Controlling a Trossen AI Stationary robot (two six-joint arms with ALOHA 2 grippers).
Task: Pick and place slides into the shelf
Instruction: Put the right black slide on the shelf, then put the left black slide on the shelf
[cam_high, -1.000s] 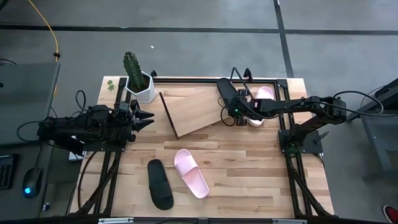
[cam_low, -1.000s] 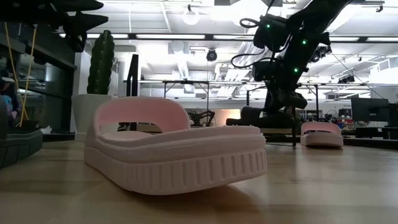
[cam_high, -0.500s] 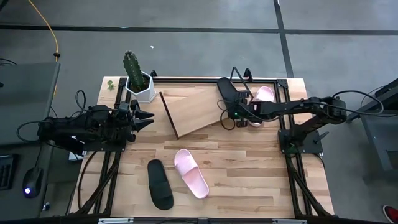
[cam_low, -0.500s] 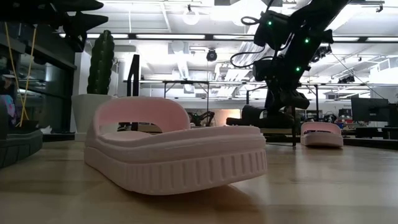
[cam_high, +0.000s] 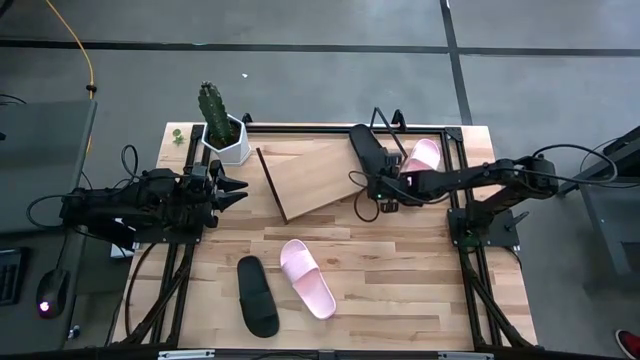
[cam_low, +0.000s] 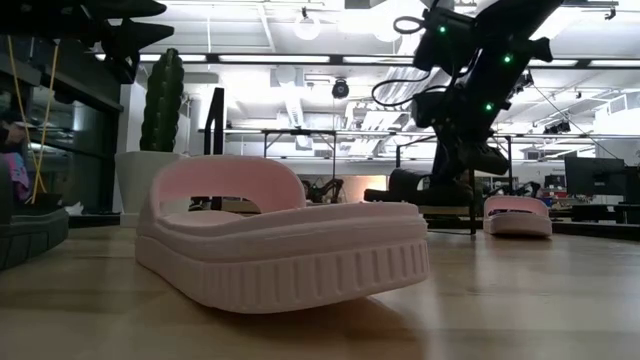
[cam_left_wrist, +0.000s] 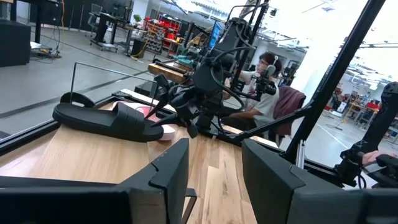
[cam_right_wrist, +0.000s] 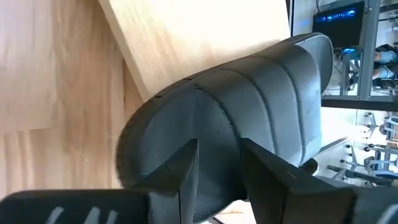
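Cactus pot (cam_high: 226, 140) beside shelf's (cam_high: 305, 178) left end

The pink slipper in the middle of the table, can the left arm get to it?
Probably yes. The pink slipper lies in the open, only the black slipper beside it, and the left gripper is open.

overhead looking down, table-level camera across, wrist cameras close, table (cam_high: 400, 290) shared

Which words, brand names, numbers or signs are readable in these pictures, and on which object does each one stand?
None can be read.
Black slide on the shelf: no print visible.
Pink slide: plain.
Cactus pot: plain.
Blue screen in the room behind: too blurred to read.
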